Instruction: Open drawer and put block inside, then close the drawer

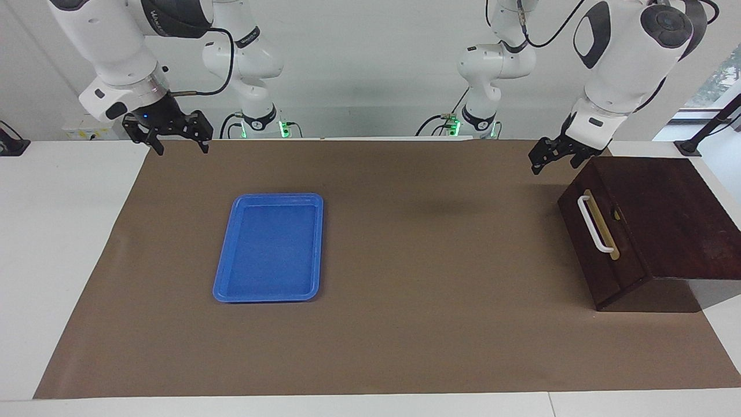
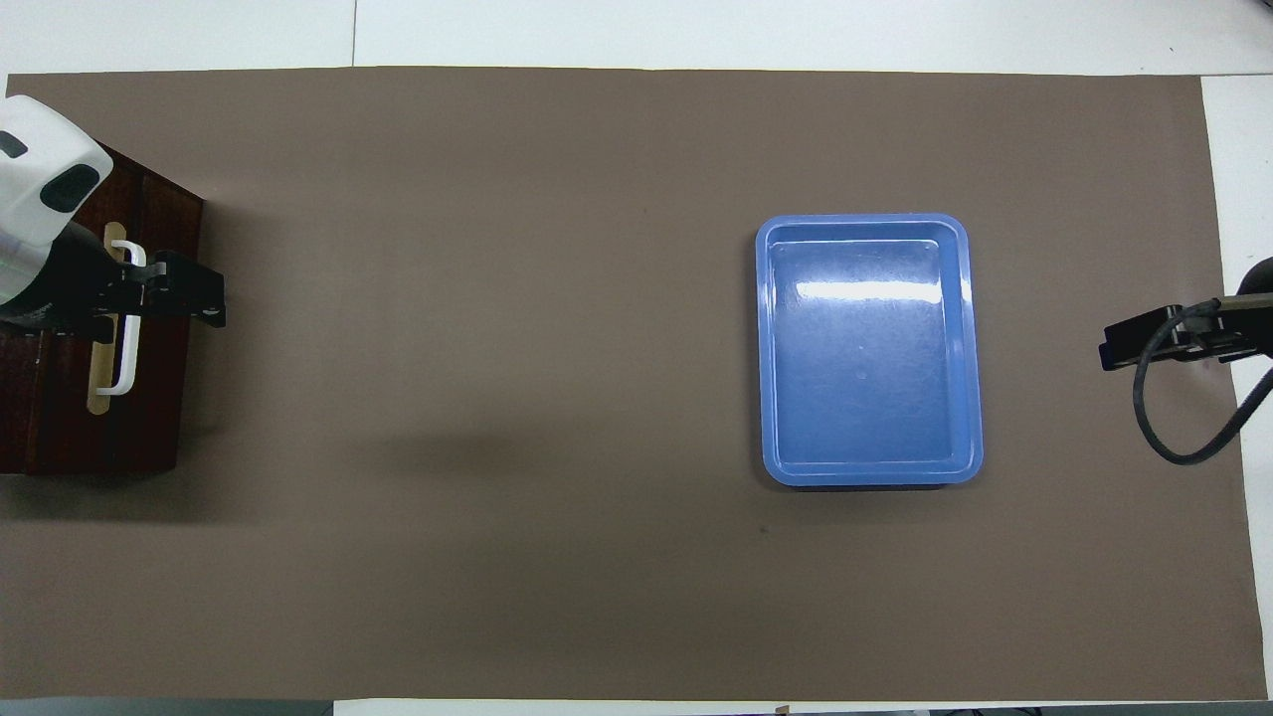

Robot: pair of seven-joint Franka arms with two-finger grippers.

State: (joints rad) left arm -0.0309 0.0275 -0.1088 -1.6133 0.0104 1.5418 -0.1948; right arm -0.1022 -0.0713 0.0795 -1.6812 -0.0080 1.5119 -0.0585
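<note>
My left gripper [image 1: 554,160] is up in the air, fingers spread apart and holding nothing. It hangs over the brown mat [image 1: 405,260], just off the front of the dark wooden cabinet [image 1: 666,208] that sits at my left arm's end of the table. From overhead the same gripper [image 2: 184,298] covers the upper part of the handle, but the facing view shows clear air between my fingertips and the wood. No contact there.

The drawer [image 1: 599,249] is below and to the side of my left gripper, and it is shut, its dark front flush with the cabinet. Its white bar handle [image 1: 593,225] runs along a tan strip [image 1: 605,229], untouched, close under my left fingers but apart from them.

The block I cannot find. No yellow cube shows on the mat, on the cabinet or in either of my grippers, so where it is I cannot tell.

My right gripper [image 1: 179,142] waits at the other end, raised over the edge of the mat near my right arm's base, fingers also spread wide and empty. In the overhead view only a dark piece of it [image 2: 1159,340] pokes in at the edge.

A blue tray [image 1: 223,284] lies flat on the mat, farther out on the table than my right gripper and well apart from my left one. Nothing lies in it.
</note>
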